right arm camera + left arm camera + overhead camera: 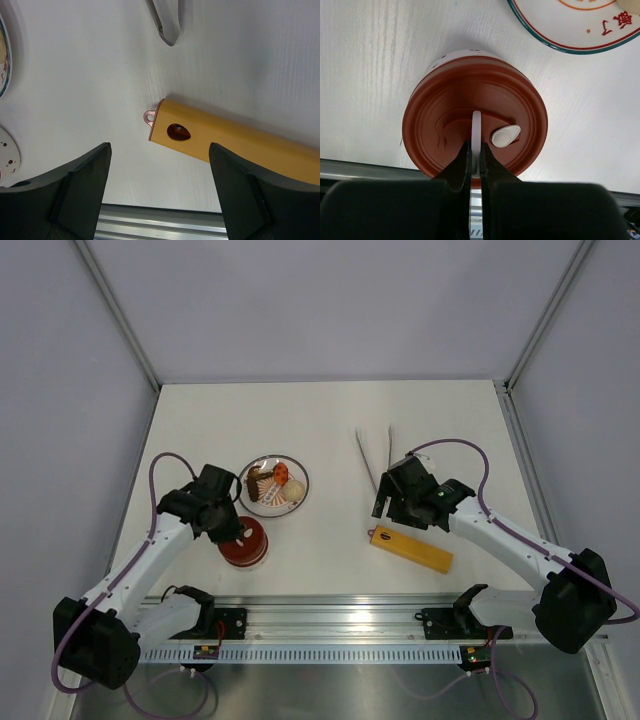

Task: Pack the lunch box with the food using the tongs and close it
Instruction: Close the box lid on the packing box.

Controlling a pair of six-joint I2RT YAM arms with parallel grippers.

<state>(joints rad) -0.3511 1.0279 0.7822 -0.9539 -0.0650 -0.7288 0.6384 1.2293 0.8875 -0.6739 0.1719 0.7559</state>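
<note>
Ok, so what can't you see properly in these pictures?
Inside the lunch box: hidden in every view by its lid, which the left gripper pinches.
Tongs: right wrist view, top edge cuts them off; only the joined end shows.
Food: top view, too small to name each piece.

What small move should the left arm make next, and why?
Probably lift the lid straight up. The left pincer is shut on its white handle, the lid sits on the box, and the food lies on the plate, so the box likely has to be opened first.
</note>
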